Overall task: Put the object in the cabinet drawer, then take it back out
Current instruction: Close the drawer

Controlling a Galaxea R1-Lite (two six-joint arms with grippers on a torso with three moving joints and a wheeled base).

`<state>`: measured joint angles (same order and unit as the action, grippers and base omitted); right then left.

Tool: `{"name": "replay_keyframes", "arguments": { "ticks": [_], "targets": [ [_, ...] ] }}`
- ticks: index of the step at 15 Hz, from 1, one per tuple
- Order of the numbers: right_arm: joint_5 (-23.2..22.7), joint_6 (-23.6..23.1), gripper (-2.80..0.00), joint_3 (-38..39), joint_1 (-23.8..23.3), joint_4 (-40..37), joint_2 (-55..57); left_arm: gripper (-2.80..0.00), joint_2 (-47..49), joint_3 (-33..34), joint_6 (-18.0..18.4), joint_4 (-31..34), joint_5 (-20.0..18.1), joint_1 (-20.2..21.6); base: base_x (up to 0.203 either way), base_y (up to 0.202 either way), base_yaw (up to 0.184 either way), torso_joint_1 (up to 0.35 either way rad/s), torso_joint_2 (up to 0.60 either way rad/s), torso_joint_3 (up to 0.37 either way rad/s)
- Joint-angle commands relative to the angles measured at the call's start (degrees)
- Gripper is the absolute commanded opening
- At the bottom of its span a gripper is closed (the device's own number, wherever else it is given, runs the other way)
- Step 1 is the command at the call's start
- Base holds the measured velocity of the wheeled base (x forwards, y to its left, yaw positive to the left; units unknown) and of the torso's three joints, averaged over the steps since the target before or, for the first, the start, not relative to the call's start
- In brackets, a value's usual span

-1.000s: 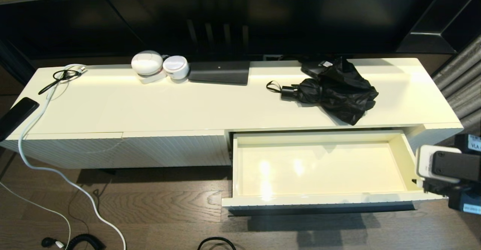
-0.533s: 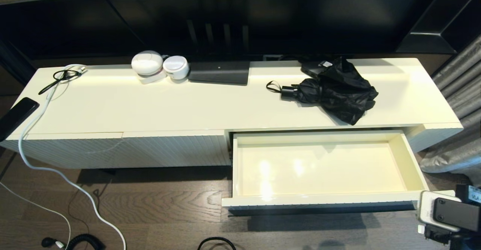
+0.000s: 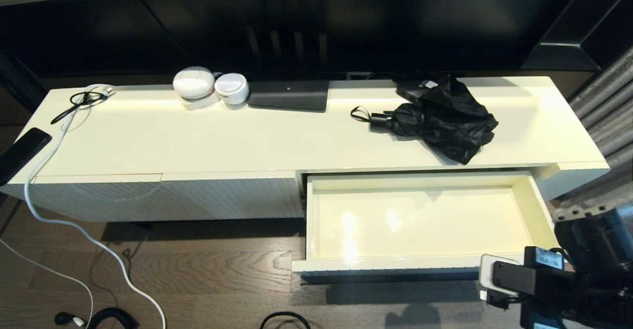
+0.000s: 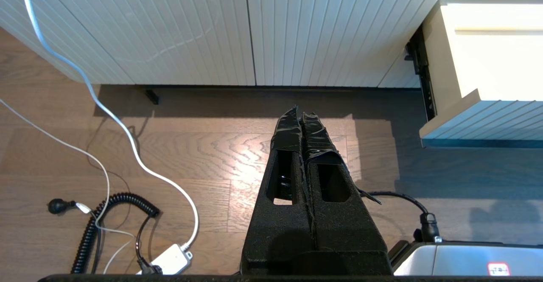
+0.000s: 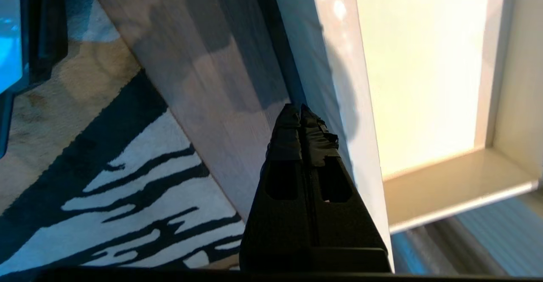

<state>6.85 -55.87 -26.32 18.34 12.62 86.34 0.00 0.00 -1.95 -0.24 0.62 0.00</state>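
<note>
The black umbrella lies rumpled on the cabinet top at the right, its handle and wrist loop pointing left. Just below and in front of it the cream drawer stands pulled out, with nothing inside. My right arm is low, in front of the right end of the drawer's front. In the right wrist view my right gripper is shut on nothing, its tips close beside the drawer front. My left gripper is shut and empty over the wooden floor, left of the drawer.
On the cabinet top sit two white round devices, a flat black box, a coiled cable and a phone. Cables trail over the floor at the left. A grey curtain hangs at the right; a striped rug lies beneath.
My right arm has dropped from beside the drawer's right wall and swung left, ending in front of the drawer's front. The umbrella and the drawer have not moved.
</note>
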Motion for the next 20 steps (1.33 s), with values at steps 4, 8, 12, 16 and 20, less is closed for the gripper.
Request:
{"name": "replay_keyframes", "arguments": {
  "ticks": [4,8,12,16,20],
  "targets": [
    [0.33,-0.34,-2.8,0.55,3.56,16.11,15.76,-2.8,0.0,0.09,-0.07,-0.02,-0.01,0.0,0.0,0.0,0.0,0.0,0.0,0.0],
    [0.62,-0.2,-2.8,1.01,3.81,22.89,18.6,-2.8,0.0,0.09,-0.07,-0.02,-0.01,-0.09,0.0,0.0,0.0,0.0,0.0,0.0],
    [0.96,-0.3,-2.8,0.82,3.72,24.44,17.55,-2.8,0.0,0.09,-0.07,-0.02,-0.01,0.0,0.0,0.0,0.0,0.0,0.0,0.0],
    [1.37,-0.47,-2.8,0.31,3.72,26.54,17.47,-2.8,-0.01,0.09,-0.07,-0.02,-0.01,0.0,0.0,0.0,0.0,0.0,0.0,0.0],
    [3.52,-0.73,-2.8,0.13,3.72,30.48,18.27,-2.8,0.0,0.09,-0.07,-0.02,-0.01,-0.04,0.0,0.0,0.0,0.0,0.0,0.0]
  ]
}}
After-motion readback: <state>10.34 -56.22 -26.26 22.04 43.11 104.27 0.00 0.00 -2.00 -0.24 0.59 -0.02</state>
